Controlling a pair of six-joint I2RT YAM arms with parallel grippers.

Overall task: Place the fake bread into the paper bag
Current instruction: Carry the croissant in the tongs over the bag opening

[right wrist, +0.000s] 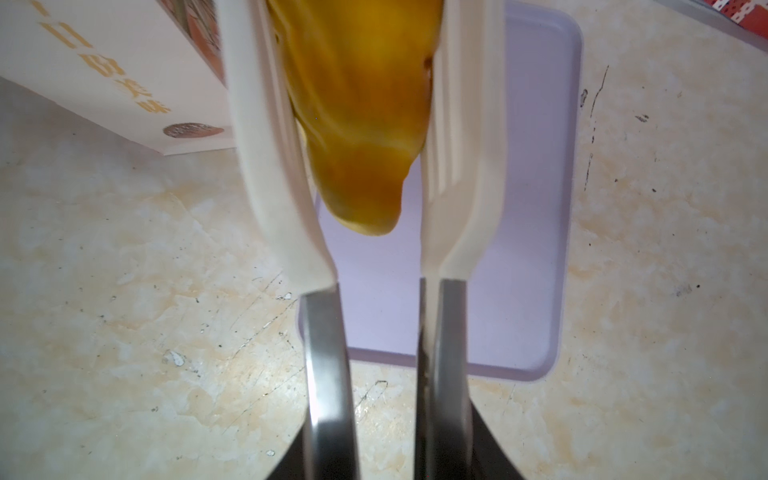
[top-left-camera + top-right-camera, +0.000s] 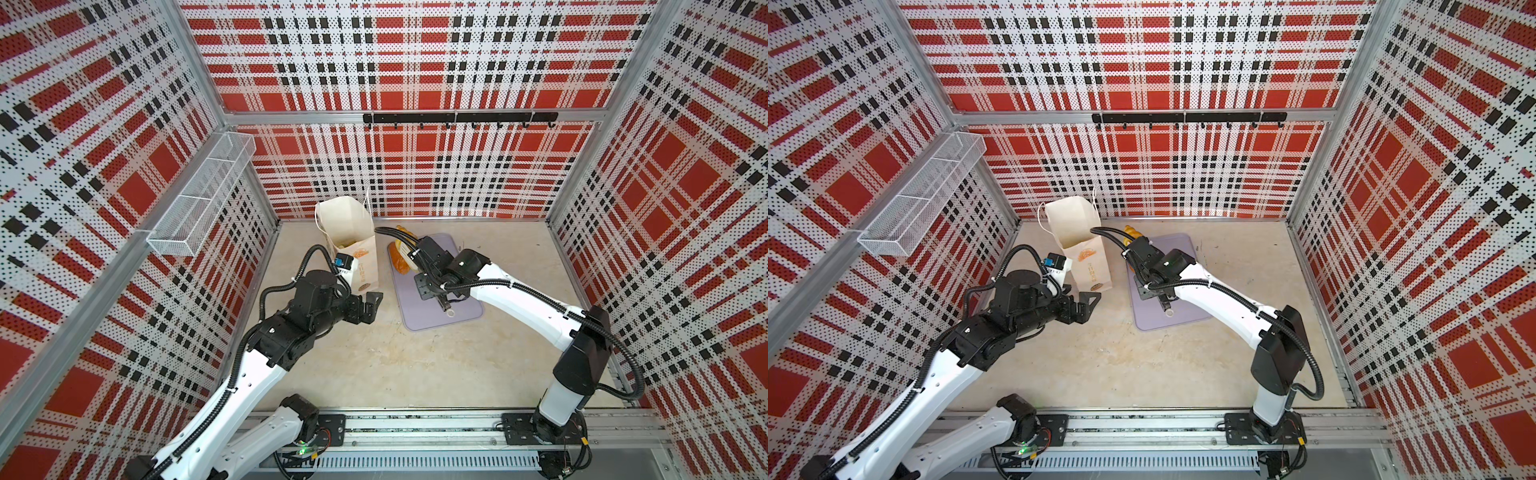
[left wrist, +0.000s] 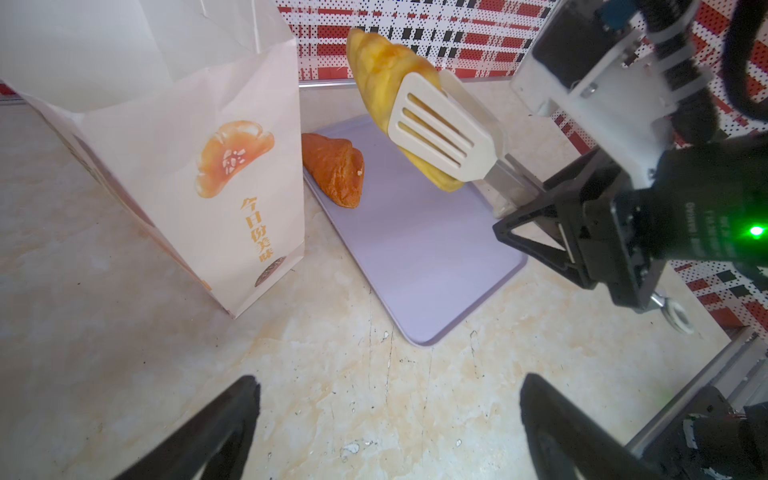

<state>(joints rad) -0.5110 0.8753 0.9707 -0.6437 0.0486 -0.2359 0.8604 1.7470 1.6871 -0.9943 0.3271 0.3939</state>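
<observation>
Gripping is done through a tool: the right gripper (image 3: 530, 205) is clenched on the steel arms of a pair of white slotted plastic tongs (image 3: 440, 124), and the tong heads clamp a glossy golden-yellow striped toy croissant (image 3: 382, 70) from both sides. This croissant hangs in the air above the flat lilac rectangular tray (image 3: 415, 257), clear of its surface and just beside the tall cream-white paper bag (image 3: 232, 174), which stands upright on the marbled beige table (image 3: 124, 332) with its mouth open. A darker reddish-brown toy croissant (image 3: 334, 170) lies on the tray's corner nearest the bag. The left gripper (image 3: 390, 428) is released, jaws wide, holding nothing, hovering high beside the bag. Expect the croissant to be light and fairly stiff, with a smooth skin that can slide against the smooth plastic heads. The heads bear on its lower half, so the long free end may pivot. Take hold across the thick middle for the remaining piece. Treat the bag as thin, light and easily tipped; lower the croissant tip-first through the narrow mouth without brushing the rim.
</observation>
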